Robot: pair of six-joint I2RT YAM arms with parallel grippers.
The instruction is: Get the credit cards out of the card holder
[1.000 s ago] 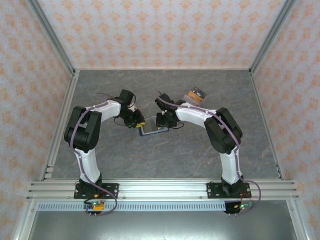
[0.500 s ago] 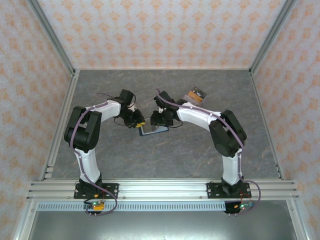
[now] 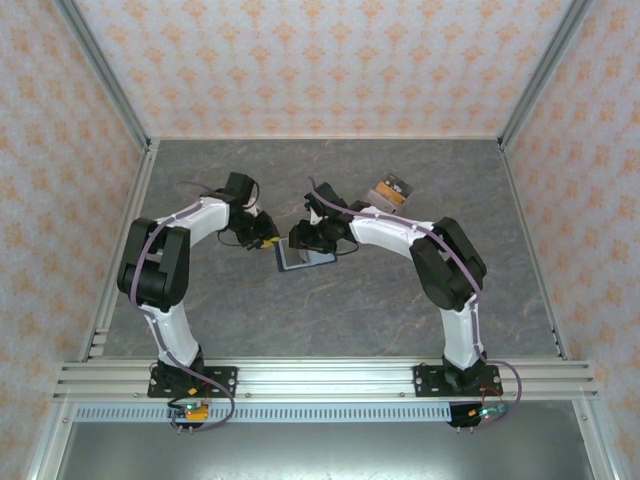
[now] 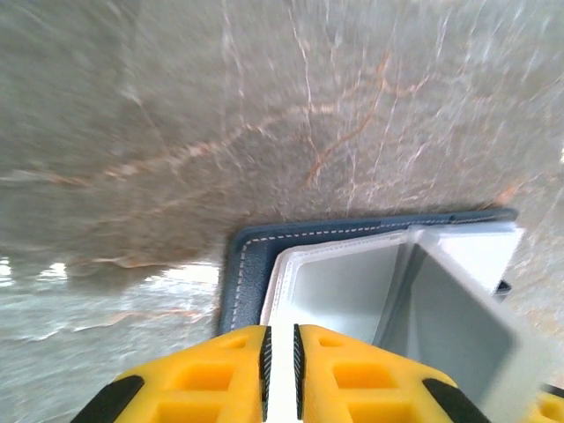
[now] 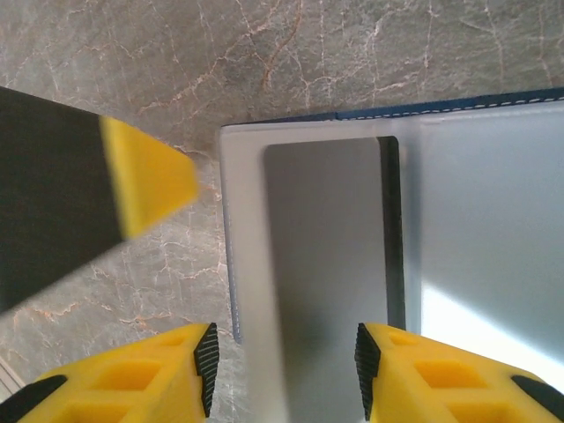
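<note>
The card holder [image 3: 308,258] lies open on the table between both arms, with its navy-blue outside [image 4: 241,264] down and its grey lining [image 5: 485,211] up. My left gripper [image 3: 268,240] [image 4: 280,333] is slightly open just off the holder's left side. My right gripper [image 3: 300,238] [image 5: 284,335] stands open just above a grey inner panel [image 5: 324,264] with a dark strip along its right edge. I cannot tell whether that panel is a card. Loose credit cards [image 3: 391,191] lie in a small pile at the back right.
The grey marbled table [image 3: 350,310] is walled by patterned panels with metal posts. One yellow fingertip of the left gripper [image 5: 150,172] shows blurred beside the holder in the right wrist view. The arms' bases sit on a rail [image 3: 320,378] at the near edge.
The right gripper's jaws have spread wider and it has slid a little left over the holder. The left arm has swung left.
</note>
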